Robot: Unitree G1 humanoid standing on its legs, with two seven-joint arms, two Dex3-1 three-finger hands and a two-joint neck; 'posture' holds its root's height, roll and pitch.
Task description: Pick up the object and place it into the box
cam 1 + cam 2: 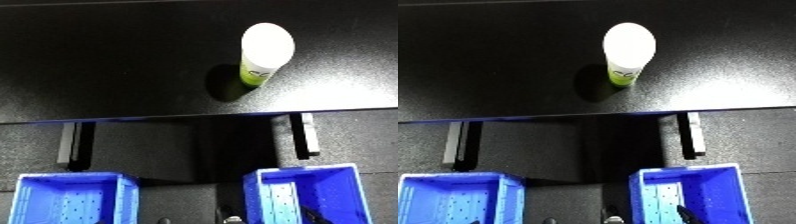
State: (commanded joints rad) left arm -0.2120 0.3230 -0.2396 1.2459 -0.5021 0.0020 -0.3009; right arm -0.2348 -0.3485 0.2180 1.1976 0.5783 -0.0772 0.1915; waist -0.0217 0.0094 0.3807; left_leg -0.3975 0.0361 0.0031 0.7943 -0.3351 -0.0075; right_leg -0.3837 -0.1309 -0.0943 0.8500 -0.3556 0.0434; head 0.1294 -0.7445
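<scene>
Left bin [71,197]: blue, perforated floor, sitting low at the view's lower left, below the counter's near edge; nothing visible inside it.
Counter [107,60]: black, glossy; its near edge runs across the middle of the view, with dark legs beneath it.
Object [265,50]: a white-capped bottle with a green-and-white label, standing upright on the counter, right of centre and back from the near edge, well apart from both bins; upright, it probably offers its sides to a grasp.
Right bin [311,197]: blue, lower right, nearer the bottle's side than the other, so in my judgement the likelier target.
Hands: only gripper tips show, at the bottom edge of both views, so the state of the fingers cannot be told; nothing holds the bottle.
Progress: the pick is not yet begun.
</scene>
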